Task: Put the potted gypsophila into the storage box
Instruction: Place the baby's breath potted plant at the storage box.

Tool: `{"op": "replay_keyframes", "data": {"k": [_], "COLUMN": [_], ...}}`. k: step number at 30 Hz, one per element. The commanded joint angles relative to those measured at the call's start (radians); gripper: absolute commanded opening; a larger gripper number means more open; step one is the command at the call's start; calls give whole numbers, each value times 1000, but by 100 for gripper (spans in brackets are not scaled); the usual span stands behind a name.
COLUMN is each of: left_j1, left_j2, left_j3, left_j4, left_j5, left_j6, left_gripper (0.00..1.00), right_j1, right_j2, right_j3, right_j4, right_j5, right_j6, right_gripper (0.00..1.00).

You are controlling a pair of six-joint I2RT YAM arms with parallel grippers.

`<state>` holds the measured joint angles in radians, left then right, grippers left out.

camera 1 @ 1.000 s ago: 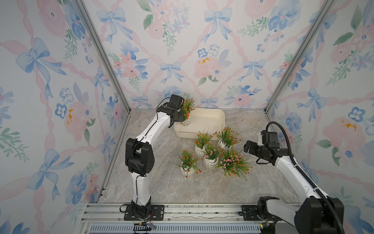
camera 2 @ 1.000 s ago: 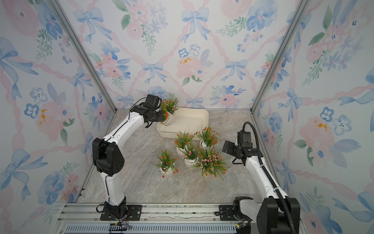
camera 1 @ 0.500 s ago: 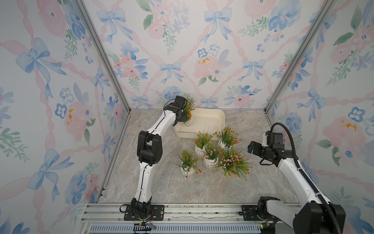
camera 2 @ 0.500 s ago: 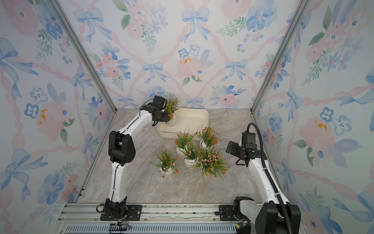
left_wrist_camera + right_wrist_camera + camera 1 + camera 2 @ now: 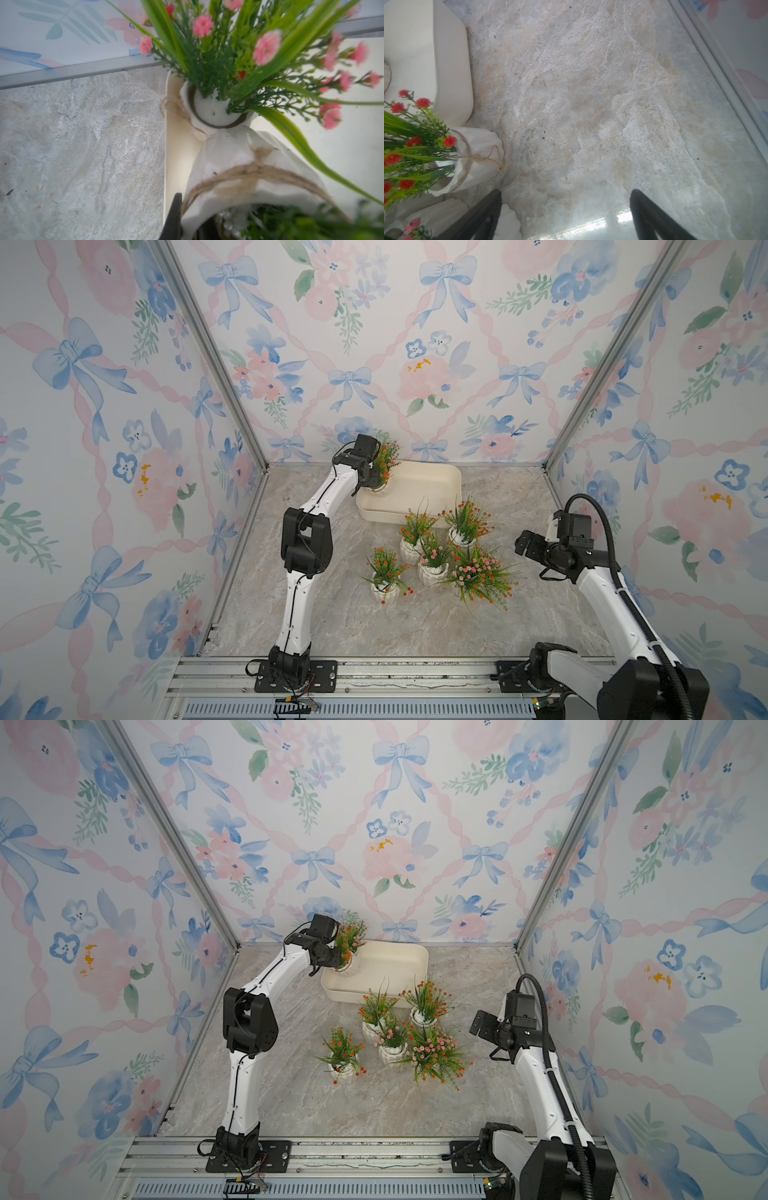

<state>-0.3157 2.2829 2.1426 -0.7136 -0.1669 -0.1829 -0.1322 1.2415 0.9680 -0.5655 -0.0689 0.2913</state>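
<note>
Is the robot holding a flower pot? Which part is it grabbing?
Yes. The left pincer is shut on a potted gypsophila, gripping the rim of its white pot, it seems, over the storage box. The right pincer is open and holds nothing.

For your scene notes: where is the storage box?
In both top views the box lies centred by the back wall, just behind the loose pots.

White arm links (image 5: 297, 605), black joint housings (image 5: 305, 541) — corrugated black cable (image 5: 582, 496), right hand (image 5: 565, 193) black-fingered
</note>
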Motion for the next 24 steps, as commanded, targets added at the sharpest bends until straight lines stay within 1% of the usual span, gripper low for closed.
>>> {"op": "replay_keyframes", "data": {"k": [1, 6, 16, 24], "left_j1": [1, -5, -6, -7], "left_j2": [32, 20, -19, -9], "left_j3": [22, 10, -90, -89], "left_j4": [-22, -51, -58, -72], "left_j5": [-39, -70, -94, -106], "left_j6": [34, 60, 81, 93], "left_gripper": [0, 0, 0, 0], "right_j1": [-12, -13, -12, -13], "right_j2": [1, 1, 6, 8], "right_j3": [-8, -14, -23, -22], "right_j4": [-13, -7, 2, 3], "right_j5": [-19, -25, -30, -32], "right_j6": [-11, -6, 0, 2], "right_gripper": [97, 97, 97, 97]}}
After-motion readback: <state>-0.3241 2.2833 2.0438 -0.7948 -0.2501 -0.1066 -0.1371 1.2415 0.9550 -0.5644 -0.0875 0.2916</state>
